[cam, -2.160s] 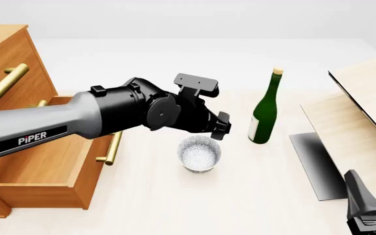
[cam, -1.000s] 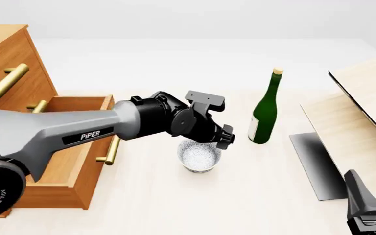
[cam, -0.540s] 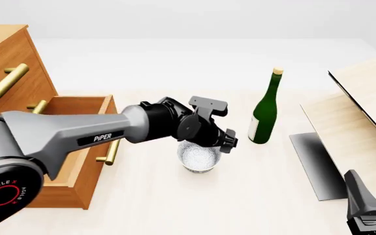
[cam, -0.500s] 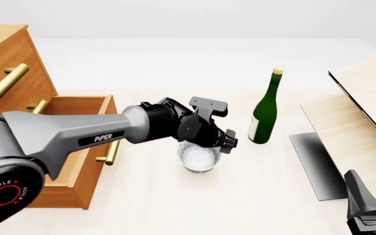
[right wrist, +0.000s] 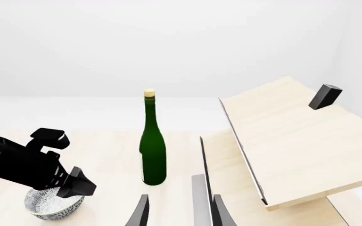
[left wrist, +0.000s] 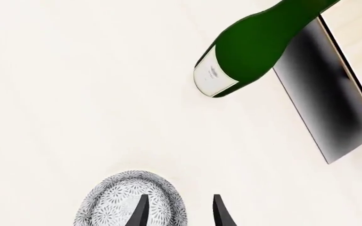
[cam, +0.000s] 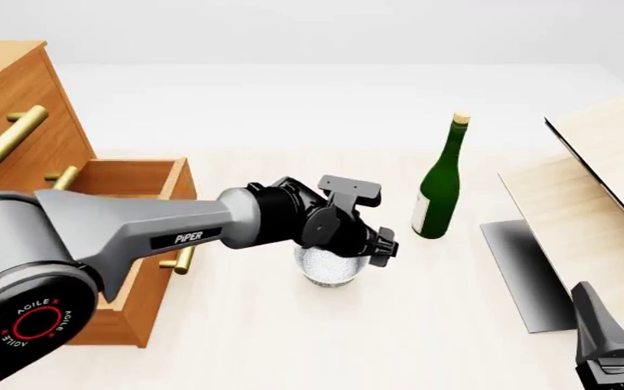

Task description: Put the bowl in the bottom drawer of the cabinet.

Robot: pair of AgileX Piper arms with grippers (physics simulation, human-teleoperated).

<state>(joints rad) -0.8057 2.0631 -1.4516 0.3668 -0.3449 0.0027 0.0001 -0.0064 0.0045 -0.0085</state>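
The white speckled bowl (cam: 330, 268) stands on the table right of the cabinet (cam: 14, 97). The bottom drawer (cam: 127, 175) is pulled out, its brass handle (cam: 183, 260) facing the bowl. My left gripper (left wrist: 177, 214) hangs directly over the bowl (left wrist: 127, 200) and is open; one fingertip (left wrist: 140, 214) is inside the bowl and the other is outside, so they straddle its rim. In the front view the left wrist hides those fingers. My right gripper (right wrist: 179, 214) is open and empty, low at the table's near right corner (cam: 603, 337). Its camera also sees the bowl (right wrist: 50, 203).
A green wine bottle (cam: 439, 185) stands upright just right of the bowl. Pale wooden boards (cam: 604, 195) with dark edges lean at the right, with a dark slab (cam: 523, 272) under them. Upper cabinet drawers carry brass handles (cam: 3, 138).
The left arm has moved down and slightly right onto the bowl, so its fingers now straddle the rim. The bowl, drawer and right arm have not moved.
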